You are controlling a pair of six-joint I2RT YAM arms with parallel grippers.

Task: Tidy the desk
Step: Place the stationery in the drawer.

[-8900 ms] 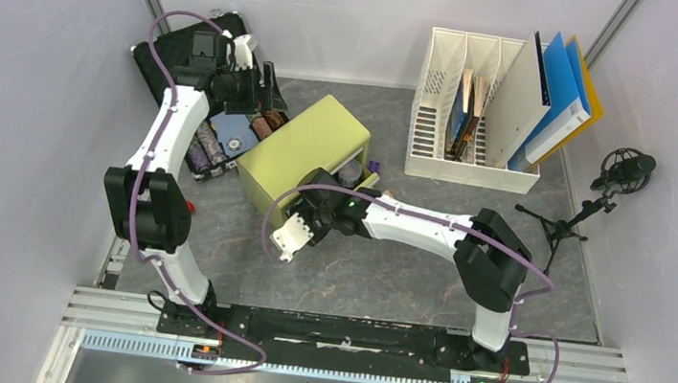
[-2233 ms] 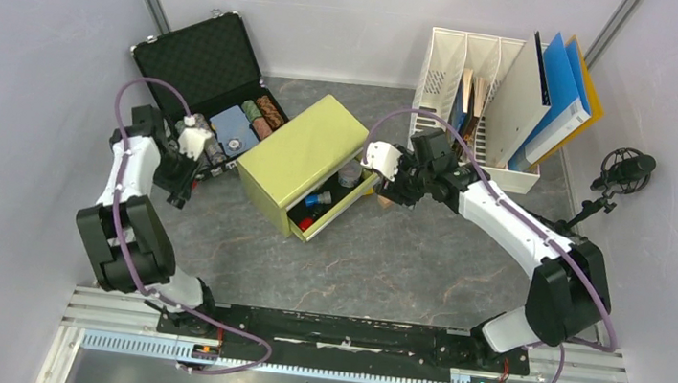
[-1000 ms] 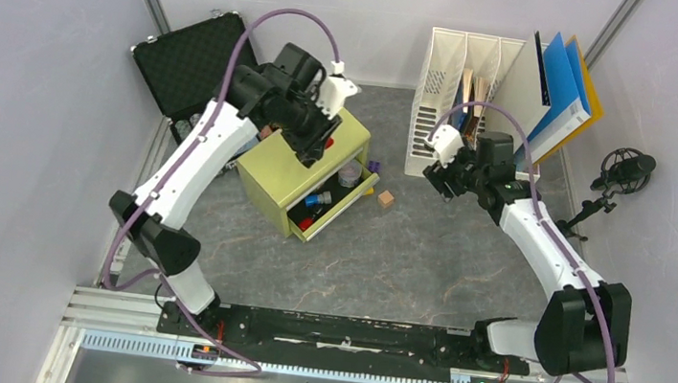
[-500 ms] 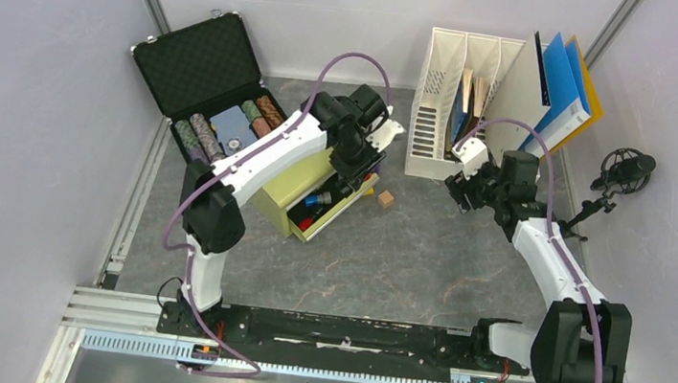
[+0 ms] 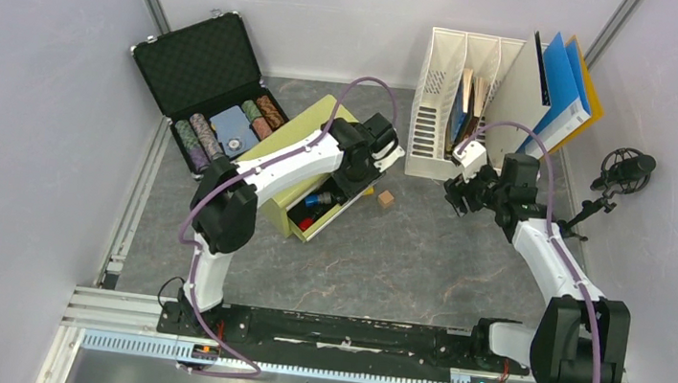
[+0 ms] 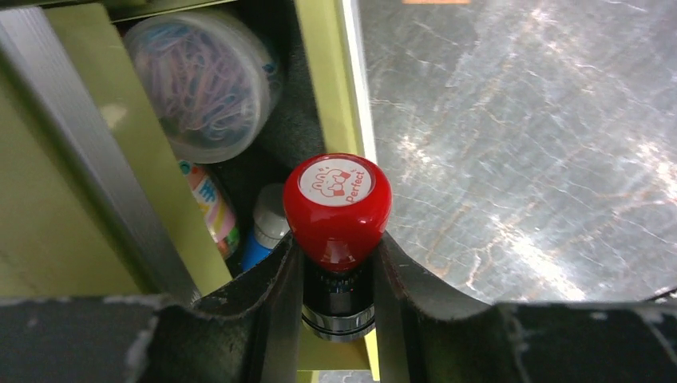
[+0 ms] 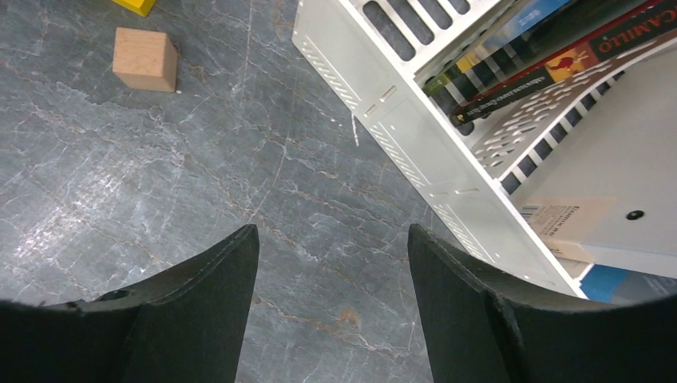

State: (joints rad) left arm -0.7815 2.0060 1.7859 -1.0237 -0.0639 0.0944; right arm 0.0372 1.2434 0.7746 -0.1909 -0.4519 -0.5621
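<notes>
Grey marbled desk [image 5: 405,257], pale walls [image 5: 25,117]. Left gripper [image 6: 335,263] clamps a red-knobbed stamp [image 6: 337,199] over the drawer [image 6: 327,80]; right gripper [image 7: 331,239] gapes empty. Clip tub [image 6: 199,80] at stamp's ten o'clock, wholly in view.

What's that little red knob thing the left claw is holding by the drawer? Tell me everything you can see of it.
It is a small stamp with a glossy red, rounded, plastic-looking cap. A white round label on top reads "perfect" under a tiny red drawing. Below the cap is a black body with a silvery ring. The left gripper clamps that body between its dark fingers, cap towards the wrist camera. It hangs over the rim of the open yellow-green drawer; its lower end is hidden.
</notes>
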